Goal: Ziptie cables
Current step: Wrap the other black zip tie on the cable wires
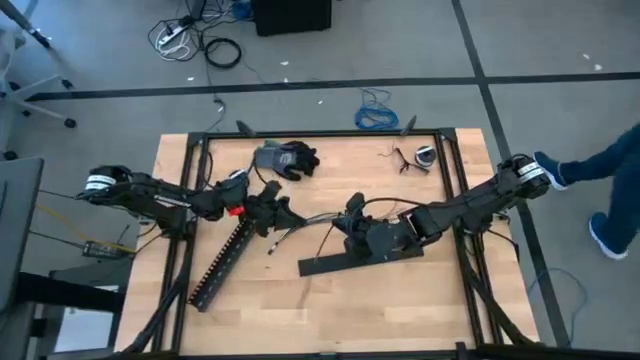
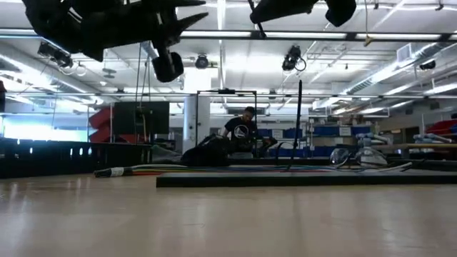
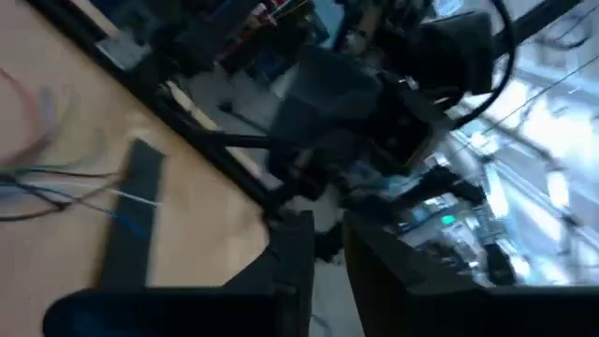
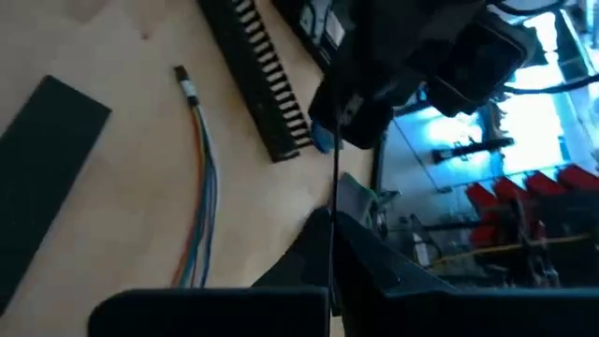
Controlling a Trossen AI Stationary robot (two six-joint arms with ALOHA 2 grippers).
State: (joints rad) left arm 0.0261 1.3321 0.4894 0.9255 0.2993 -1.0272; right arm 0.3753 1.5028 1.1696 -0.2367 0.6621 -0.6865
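Observation:
The cables (image 1: 305,225) lie loose on the wooden table between my two grippers; the right wrist view shows them as a thin coloured bundle (image 4: 201,187) flat on the wood. A ziptie (image 4: 334,197), a thin black strip, runs from my right gripper (image 4: 333,281) toward the table's near side. My left gripper (image 1: 272,212) hovers left of the cables and my right gripper (image 1: 352,215) right of them. Both stand raised above the table, with their fingers close together. My left gripper does not touch the ziptie, coming level from the table's left. My right gripper pinches the ziptie's near end (image 4: 334,245) between its two fingers, coming from the table's right. The strip runs straight out from the fingers, clear of the table.
A black slotted duct (image 1: 225,262) lies slantwise under the left arm. A flat black bar (image 1: 360,262) lies below the right gripper. A dark glove (image 1: 287,158) and a small tool (image 1: 420,156) sit near the far edge. A person's legs (image 1: 600,190) stand at the right.

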